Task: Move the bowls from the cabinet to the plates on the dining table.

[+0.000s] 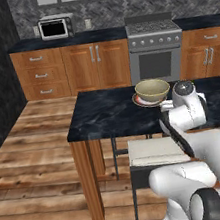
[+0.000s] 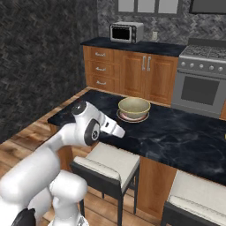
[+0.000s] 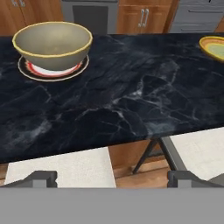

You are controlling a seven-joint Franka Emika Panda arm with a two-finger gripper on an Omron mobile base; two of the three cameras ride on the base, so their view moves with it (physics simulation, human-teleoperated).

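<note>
We read no lettering; the tan bowl (image 3: 52, 43) sits upright, seemingly centred, on its plate (image 3: 53, 70), gripper (image 3: 112, 178) fingers apart.

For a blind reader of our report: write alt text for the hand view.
A tan bowl sits on a plate at the far left of the black marble dining table, and a second, empty plate lies at the right edge. The open gripper hangs short of the table's near edge, above two pale stool seats.
</note>
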